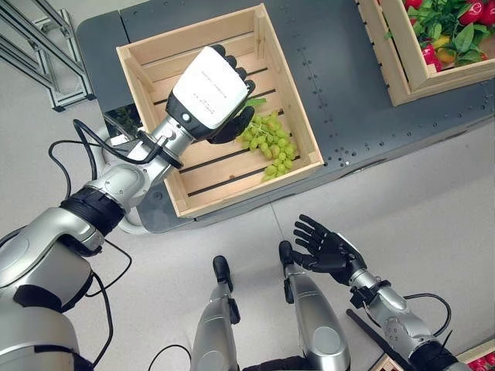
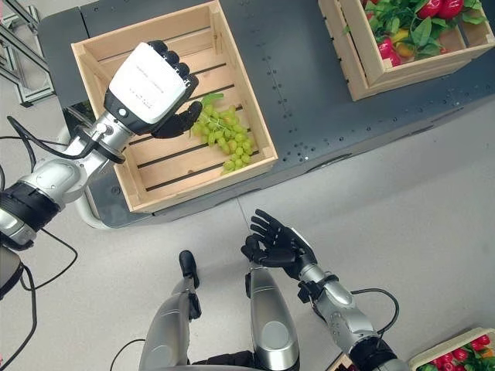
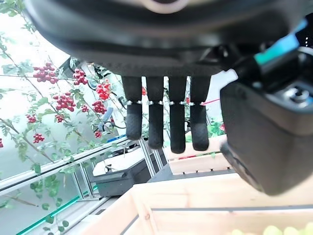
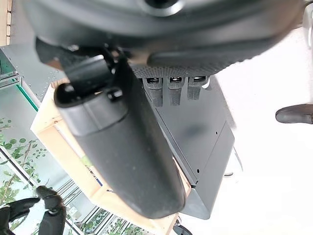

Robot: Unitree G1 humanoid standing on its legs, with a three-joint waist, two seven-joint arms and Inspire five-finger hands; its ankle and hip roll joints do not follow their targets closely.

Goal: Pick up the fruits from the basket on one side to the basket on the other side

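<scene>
**Left hand above the grapes in the near crate**

The left hand (image 1: 210, 91) hovered over the wooden crate (image 1: 290, 100) on the dark table (image 1: 348, 100), just beside the bunch of green grapes (image 1: 269, 143) that lay on the crate's slatted floor near its right wall. Its fingers (image 3: 155, 122) were curled, holding nothing. The right hand (image 1: 325, 249) was held palm-up over the floor, well below the crate, its fingers spread and relaxed. A second crate (image 1: 402, 73), filled with red and yellow fruit (image 1: 430, 56) and green leaves, stood on the table well to the right of the first crate.
</scene>
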